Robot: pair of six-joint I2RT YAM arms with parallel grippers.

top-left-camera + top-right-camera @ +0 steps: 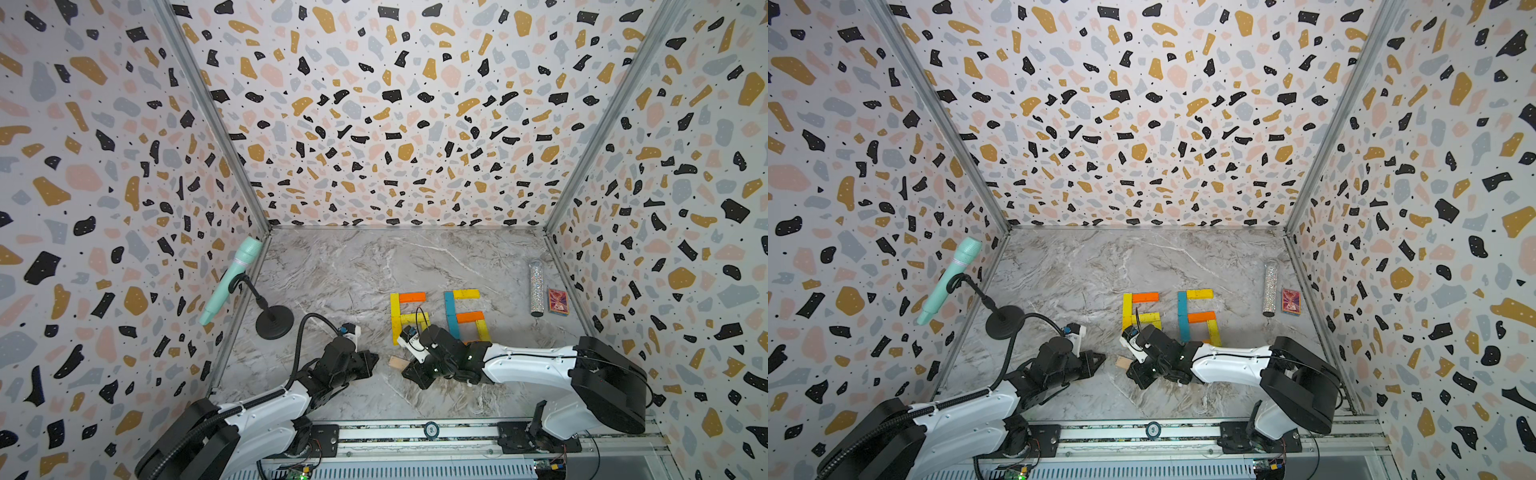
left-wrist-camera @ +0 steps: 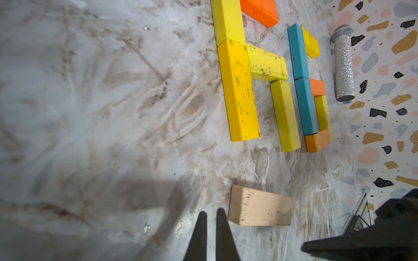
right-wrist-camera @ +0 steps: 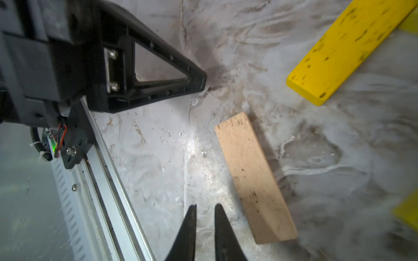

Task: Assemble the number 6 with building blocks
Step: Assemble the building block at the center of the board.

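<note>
Two figures of building blocks lie side by side on the marble table. The left one has yellow blocks and an orange top block. The right one has teal blocks, yellow ones and orange ones. A plain beige block lies flat near the front, between my two grippers. My left gripper is shut and empty, just left of it. My right gripper is all but shut and empty, with the beige block beside its fingers.
A mint microphone leans on a black stand at the left wall. A glittery tube and a red card box lie by the right wall. A metal rail runs along the front edge. Patterned walls close in three sides.
</note>
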